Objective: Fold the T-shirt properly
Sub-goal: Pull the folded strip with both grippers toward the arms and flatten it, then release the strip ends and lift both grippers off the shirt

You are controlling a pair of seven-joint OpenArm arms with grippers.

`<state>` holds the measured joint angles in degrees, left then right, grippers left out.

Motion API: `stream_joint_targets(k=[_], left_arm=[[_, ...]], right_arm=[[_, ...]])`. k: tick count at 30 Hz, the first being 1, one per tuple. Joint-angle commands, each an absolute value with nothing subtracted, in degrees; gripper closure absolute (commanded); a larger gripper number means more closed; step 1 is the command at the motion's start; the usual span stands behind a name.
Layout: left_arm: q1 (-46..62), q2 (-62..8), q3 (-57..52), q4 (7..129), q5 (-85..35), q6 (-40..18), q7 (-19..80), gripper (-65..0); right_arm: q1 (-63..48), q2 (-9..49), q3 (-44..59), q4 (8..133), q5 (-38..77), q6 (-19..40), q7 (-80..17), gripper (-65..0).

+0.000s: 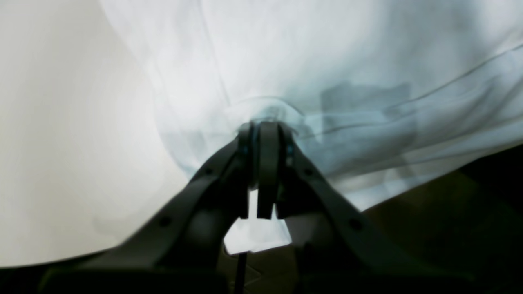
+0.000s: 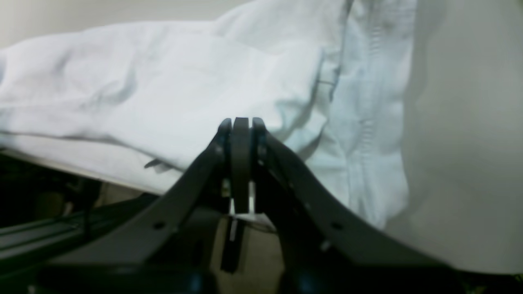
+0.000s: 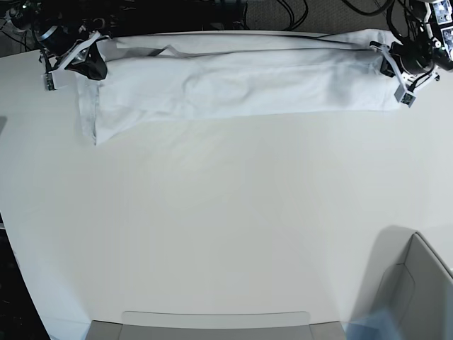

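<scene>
The white T-shirt (image 3: 241,81) lies stretched in a long folded band along the table's far edge. My left gripper (image 3: 393,69) is at its right end in the base view. In the left wrist view its jaws (image 1: 265,124) are shut, pinching the thin cloth (image 1: 327,61). My right gripper (image 3: 90,62) is at the band's left end. In the right wrist view it (image 2: 241,121) is shut on the wrinkled cloth (image 2: 163,90), beside a stitched seam (image 2: 367,130). A hem corner hangs down at the left end (image 3: 88,120).
The pale tabletop (image 3: 226,227) spreads in front of the shirt. A grey bin (image 3: 417,283) stands at the front right and a flat grey edge (image 3: 212,322) at the front. Dark cables (image 3: 283,10) run behind the table's far edge.
</scene>
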<state>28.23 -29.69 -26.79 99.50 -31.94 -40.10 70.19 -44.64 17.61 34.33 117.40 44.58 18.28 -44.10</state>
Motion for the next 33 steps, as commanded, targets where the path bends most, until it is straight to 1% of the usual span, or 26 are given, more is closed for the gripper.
stream_joint_targets(k=[1, 2, 6, 9, 10, 14, 20, 23, 28, 33], left_arm=[[28.35, -29.93, -27.74, 99.82, -30.02, -40.0, 69.85, 0.0], [28.26, -29.49, -27.82, 99.47, -28.88, -40.0, 69.76, 0.0], [28.18, -28.97, -27.65, 96.84, -26.95, -40.0, 67.82, 0.0], [28.18, -28.18, -28.09, 96.75, -26.86, -40.0, 66.24, 0.0], [28.18, -27.91, -28.97, 97.27, -26.86, -40.0, 66.15, 0.0], [28.18, -25.63, -36.7, 99.12, -28.79, -40.0, 66.59, -0.3], [28.18, -25.54, -44.44, 99.03, -37.32, -40.0, 66.86, -4.5], [28.18, -25.63, -47.69, 99.03, -38.73, -40.0, 70.29, -4.8], [28.7, -25.63, -48.04, 98.68, -38.46, -40.0, 71.34, -5.0], [28.79, -25.63, -43.21, 98.68, -36.7, -40.0, 70.9, -5.1]], right_arm=[[-44.7, 17.54, 34.51, 118.29, 44.79, 18.86, -43.03, 0.0], [-44.26, 17.01, 34.42, 118.29, 44.53, 18.86, -43.03, 0.0], [-43.38, 17.1, 32.75, 118.29, 44.53, 18.86, -43.03, -15.2], [-42.95, 17.89, 31.52, 118.29, 44.53, 19.12, -43.03, -22.9], [-42.86, 17.89, 31.16, 118.29, 44.53, 19.12, -43.03, -24.4], [-42.07, 17.8, 30.46, 118.29, 44.44, 19.12, -42.95, -24.7], [-41.71, 17.89, 30.37, 118.29, 44.35, 19.12, -42.95, -24.8], [-41.1, 17.89, 30.29, 118.29, 44.53, 19.21, -42.95, -24.8], [-41.1, 17.98, 28.35, 118.29, 44.26, 19.21, -42.95, -24.7], [-41.1, 18.33, 25.1, 118.29, 44.26, 19.21, -43.03, -24.8]])
